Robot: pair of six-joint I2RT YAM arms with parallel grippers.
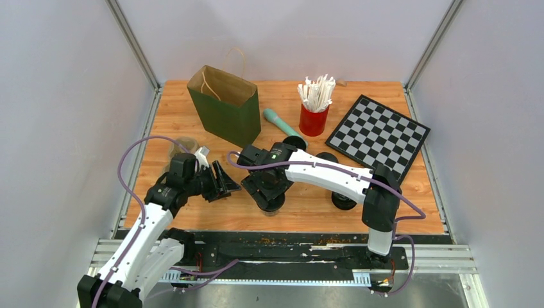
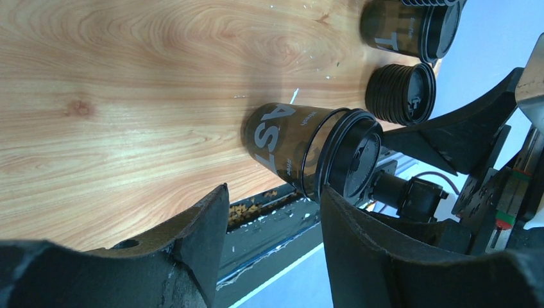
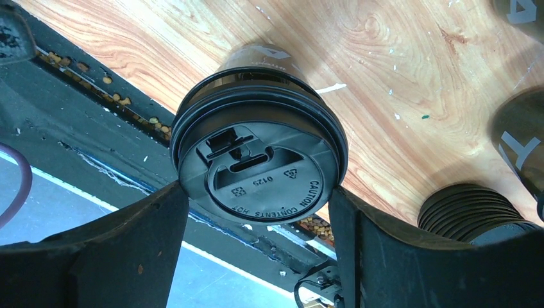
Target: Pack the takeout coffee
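Note:
A brown coffee cup (image 1: 273, 205) with a black lid (image 3: 256, 163) stands near the table's front edge. My right gripper (image 1: 269, 190) hangs straight over it. The jaws are spread wide, with the fingertips (image 3: 173, 212) at the lid's rim on either side (image 3: 258, 192). I cannot tell if they touch it. My left gripper (image 1: 228, 183) is open and empty just left of the cup, which lies ahead of its jaws (image 2: 274, 192) in the left wrist view (image 2: 289, 144). A green paper bag (image 1: 224, 108) stands open at the back left.
A stack of black lids (image 1: 343, 200) (image 2: 401, 93) (image 3: 471, 208) sits right of the cup. Two more lidded cups (image 1: 295, 142) (image 1: 327, 157) stand behind it. A red cup of stirrers (image 1: 314, 115), a teal tool (image 1: 279, 122) and a checkerboard (image 1: 378, 135) are at the back right.

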